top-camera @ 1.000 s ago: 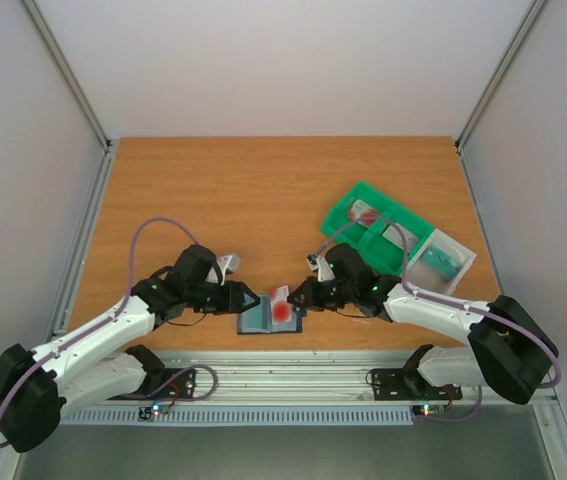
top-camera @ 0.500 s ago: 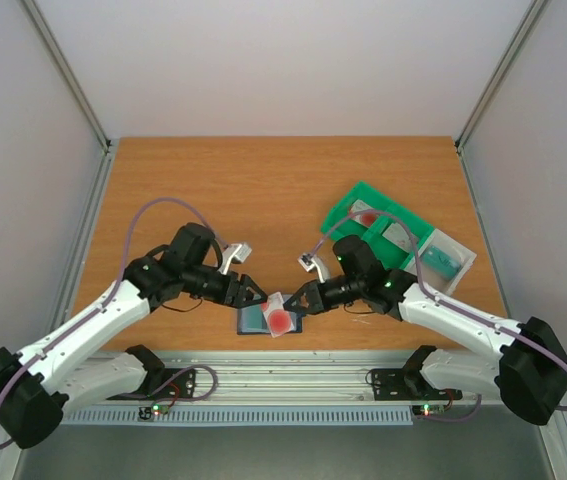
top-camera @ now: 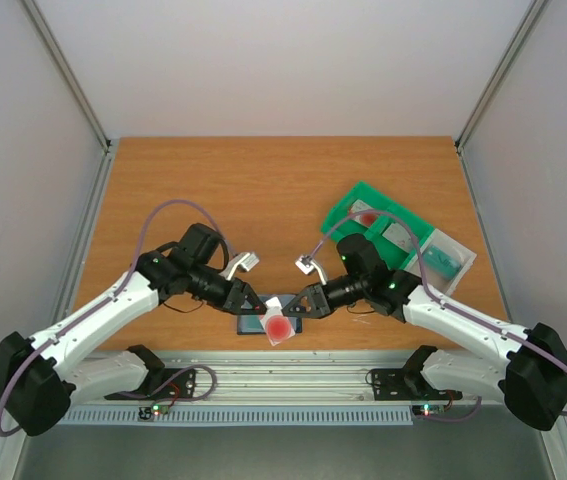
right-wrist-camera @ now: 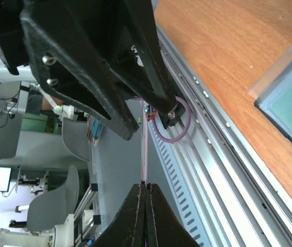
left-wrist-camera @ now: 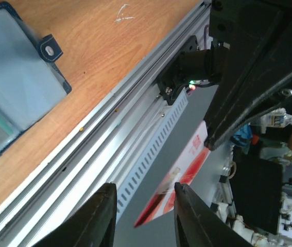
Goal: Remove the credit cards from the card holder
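Note:
A whitish credit card with a red blotch (top-camera: 282,328) hangs over the table, above the slate-blue card holder (top-camera: 254,322) lying open on the wood. My right gripper (top-camera: 299,307) is shut on this card; in the right wrist view the card (right-wrist-camera: 144,154) runs edge-on out of the right gripper (right-wrist-camera: 145,184). My left gripper (top-camera: 255,303) faces it from the left. In the left wrist view the left gripper (left-wrist-camera: 144,186) is open, its tips either side of the card's (left-wrist-camera: 184,164) free end. The holder (left-wrist-camera: 17,82) with its dark tab sits at upper left.
A green compartmented tray (top-camera: 378,225) with cards in it stands at the right, a clear box (top-camera: 441,262) with a teal item beside it. The aluminium rail (top-camera: 283,375) runs along the near edge.
The card has come out of the holder and now hangs toward the near rail in the right gripper. The left gripper has moved in to the card and its jaws have narrowed.

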